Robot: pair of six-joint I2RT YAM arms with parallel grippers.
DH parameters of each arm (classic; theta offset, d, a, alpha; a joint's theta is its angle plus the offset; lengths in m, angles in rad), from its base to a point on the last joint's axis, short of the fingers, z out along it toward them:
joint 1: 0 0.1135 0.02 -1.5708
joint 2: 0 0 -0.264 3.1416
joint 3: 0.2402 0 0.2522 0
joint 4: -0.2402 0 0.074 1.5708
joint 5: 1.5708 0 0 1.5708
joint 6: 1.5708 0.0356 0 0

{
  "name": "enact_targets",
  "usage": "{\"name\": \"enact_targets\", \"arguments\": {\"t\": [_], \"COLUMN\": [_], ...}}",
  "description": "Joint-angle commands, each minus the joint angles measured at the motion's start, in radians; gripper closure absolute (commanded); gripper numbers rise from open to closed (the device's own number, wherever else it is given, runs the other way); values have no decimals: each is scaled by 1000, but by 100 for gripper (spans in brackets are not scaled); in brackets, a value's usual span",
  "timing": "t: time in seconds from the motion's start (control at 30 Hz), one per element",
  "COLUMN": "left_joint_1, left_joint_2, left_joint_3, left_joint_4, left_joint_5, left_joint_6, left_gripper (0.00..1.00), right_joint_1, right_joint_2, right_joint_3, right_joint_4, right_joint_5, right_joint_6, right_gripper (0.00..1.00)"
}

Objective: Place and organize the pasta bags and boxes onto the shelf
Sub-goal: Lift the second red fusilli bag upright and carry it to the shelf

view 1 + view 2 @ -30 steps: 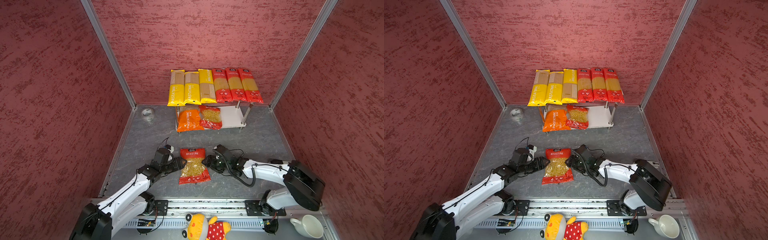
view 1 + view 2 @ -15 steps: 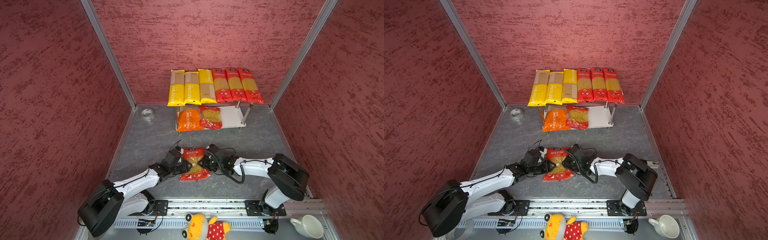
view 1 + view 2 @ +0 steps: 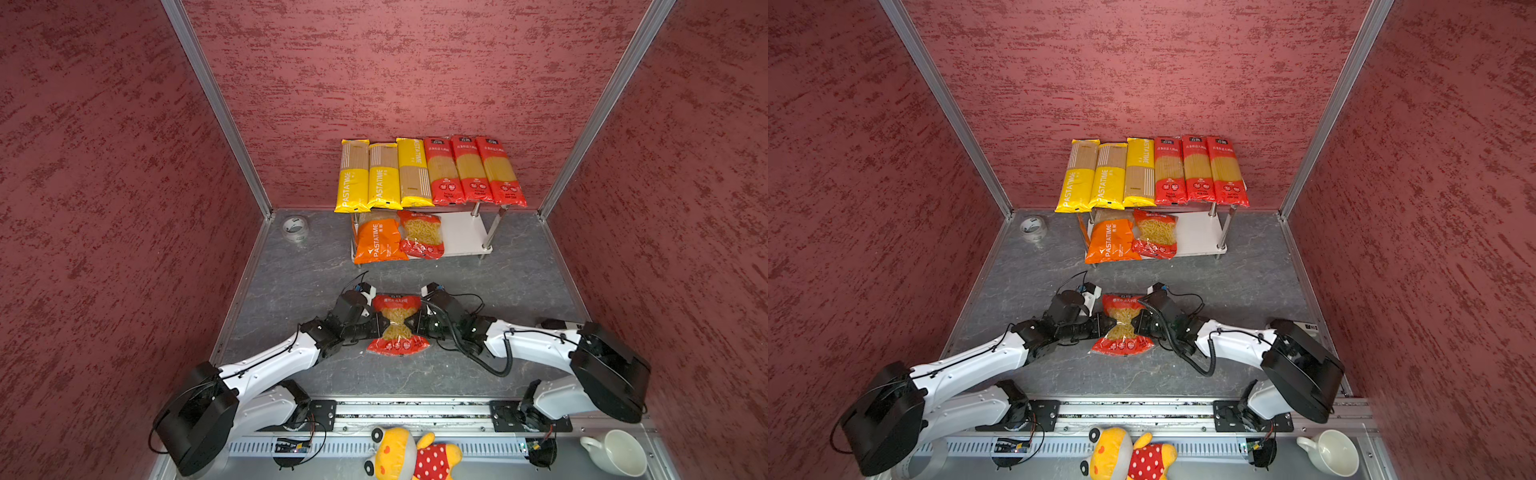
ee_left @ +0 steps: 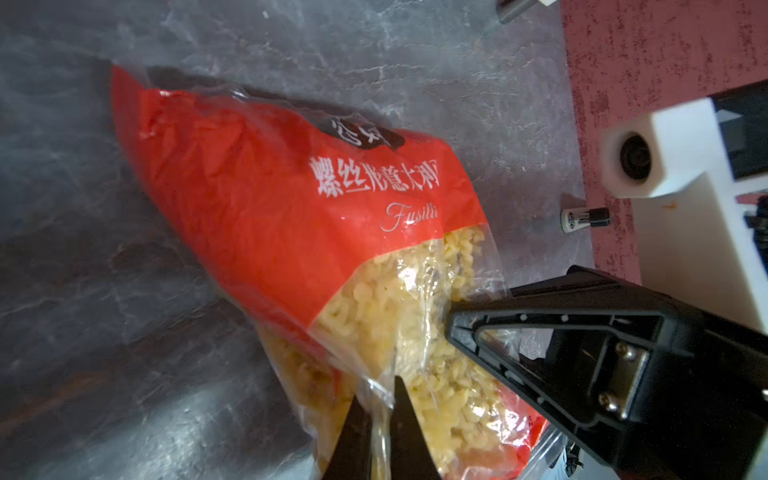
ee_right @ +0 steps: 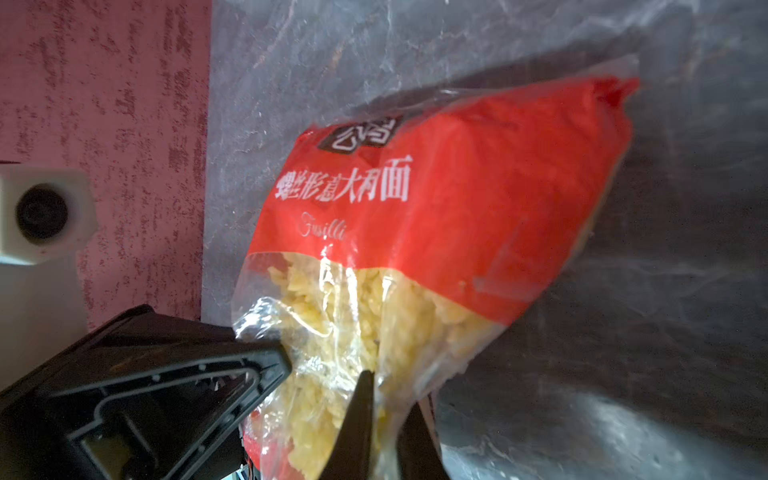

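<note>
Fig.: Near-ctr of desk (image 3: 519, 291), red fusilli bag (image 3: 395, 303) lies w/ long axis running front edge to far edge. L tool (image 3: 379, 327) & R tool (image 3: 417, 326) meet it from opposite sides, each pinched narrow on its waist. Both arms equally near. Bag clear of desk or not: can't tell. At far edge, shelf (image 3: 461, 232): lower board has orange bag (image 3: 378, 245) & shelved red bag (image 3: 422, 235) at L end, R end bare. Top board is full w/ yellow packs (image 3: 384, 178) & red packs (image 3: 471, 170). Next carry prob. straight away, slightly R.
</note>
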Motion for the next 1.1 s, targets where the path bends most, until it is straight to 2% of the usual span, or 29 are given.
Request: {"name": "enact_targets", "arguments": {"t": [0.0,0.17,0.3,0.47,0.57,0.7,0.83,1.07], "left_joint_1": [-21,-68,-75,-83,-88,-83,-82,-73], "left_joint_2": [-22,27,82,203,290,417,555,791], "left_joint_3": [82,195,245,380,490,619,726,923], "left_joint_4": [85,86,135,193,205,243,321,427], "left_joint_5": [7,-13,-20,-19,-52,-100,-121,-188], "left_joint_6": [38,84,88,131,197,259,305,393], "left_gripper": [93,96,100,100,100,100,100,100], "right_joint_1": [-24,-96,-140,-208,-268,-400,-511,-635], "right_joint_2": [-114,-292,-392,-424,-405,-341,-192,114], "right_joint_3": [-12,-61,-34,23,34,-13,-1,167], "right_joint_4": [34,44,2,-28,32,302,575,777], "right_joint_5": [63,76,98,160,203,160,78,5], "right_joint_6": [-97,-181,-314,-479,-578,-640,-662,-713], "right_gripper": [100,100,100,100,100,100,100,100]}}
